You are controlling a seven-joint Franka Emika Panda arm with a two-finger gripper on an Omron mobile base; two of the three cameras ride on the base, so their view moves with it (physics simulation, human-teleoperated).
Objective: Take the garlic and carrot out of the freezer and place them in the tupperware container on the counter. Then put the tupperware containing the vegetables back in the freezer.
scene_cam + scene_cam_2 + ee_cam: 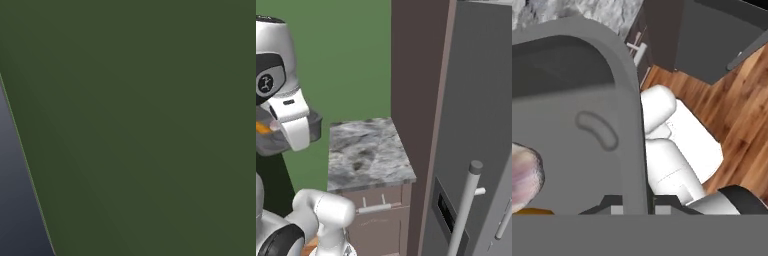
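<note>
My gripper (637,207) is shut on the raised rim of the dark-grey tupperware container (577,150); the rim runs up between the two fingertips. Inside the tray, at the left edge of the hand view, lies the pinkish-white garlic (523,175), with a strip of the orange carrot (532,211) just below it. In the right base view the tupperware container (315,126) hangs in the air left of the marbled counter (368,150), partly hidden behind my white hand. The carrot (262,128) peeks out in it. The grey freezer (476,125) stands at the right, its bar handle (468,210) facing me.
A brown cabinet panel (416,75) stands between counter and freezer. Below the counter are drawers with light bar handles (376,207). A green wall (150,125) is close in the left base view. A wooden floor (737,125) lies beneath.
</note>
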